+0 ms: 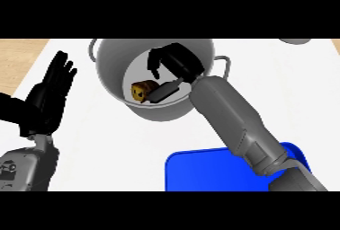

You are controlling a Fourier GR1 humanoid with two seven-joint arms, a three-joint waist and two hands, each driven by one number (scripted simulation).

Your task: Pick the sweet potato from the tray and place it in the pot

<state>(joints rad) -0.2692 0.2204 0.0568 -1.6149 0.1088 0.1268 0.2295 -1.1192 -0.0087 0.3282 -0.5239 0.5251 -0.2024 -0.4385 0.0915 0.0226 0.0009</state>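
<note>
Inside the pot (113, 63), the right robot hand (174, 60) hangs curled above the sweet potato (141, 90).

No legible txt, labels or nos. anywhere.

This looks like a kitchen. A white counter (119, 134) fills most of what I see, with a strip of pale wood (20, 54) along its far left corner. A grey metal pot (116, 63) with side handles stands toward the counter's far edge, and a blue tray (206, 173) lies at the near edge.
</note>
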